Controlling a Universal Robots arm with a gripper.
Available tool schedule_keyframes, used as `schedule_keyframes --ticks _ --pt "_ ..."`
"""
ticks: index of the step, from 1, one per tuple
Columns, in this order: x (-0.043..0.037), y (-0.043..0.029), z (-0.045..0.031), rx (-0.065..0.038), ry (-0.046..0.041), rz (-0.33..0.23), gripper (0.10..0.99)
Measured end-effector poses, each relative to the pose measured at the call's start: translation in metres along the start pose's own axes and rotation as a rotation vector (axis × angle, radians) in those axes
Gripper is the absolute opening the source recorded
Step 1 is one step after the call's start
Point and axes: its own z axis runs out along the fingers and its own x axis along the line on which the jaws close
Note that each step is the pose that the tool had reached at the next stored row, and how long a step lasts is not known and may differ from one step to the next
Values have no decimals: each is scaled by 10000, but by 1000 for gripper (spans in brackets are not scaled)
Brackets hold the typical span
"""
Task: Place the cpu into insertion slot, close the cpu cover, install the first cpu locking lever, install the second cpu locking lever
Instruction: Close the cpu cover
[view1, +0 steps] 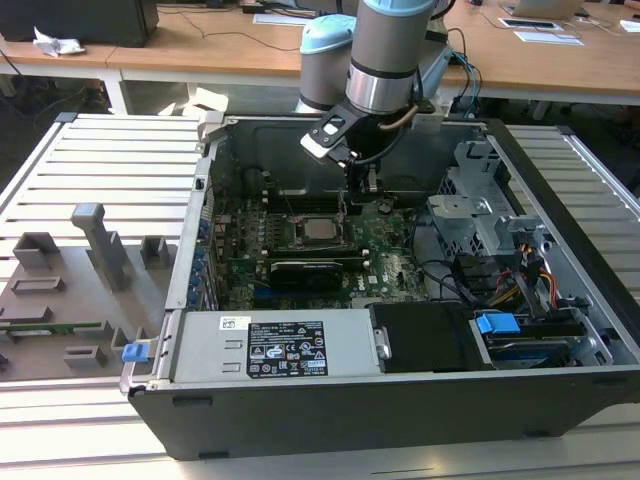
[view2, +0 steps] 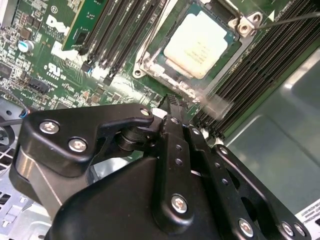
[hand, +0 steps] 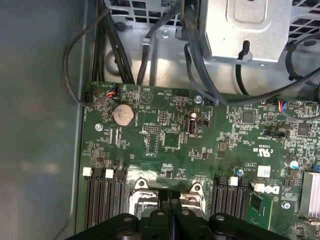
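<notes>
gripper (view2: 172, 101) fingers pressed together, pinching nothing, tip just beside the socket | cpu (view2: 200, 45) flat in insertion slot (view2: 175, 75) | cpu cover (view2: 146, 59) still open, standing up | green motherboard (hand: 225, 150) around | open computer case (view1: 400, 410)

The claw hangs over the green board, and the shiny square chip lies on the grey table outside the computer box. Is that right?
Not quite. The claw does hang over the green board, but the chip is not out on the table: it sits fitted into that board, as the second wrist view shows.
</notes>
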Motion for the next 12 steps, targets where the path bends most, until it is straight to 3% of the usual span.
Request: schedule_keyframes --ticks 12 --pt "14 -179 4 0 0 1 106"
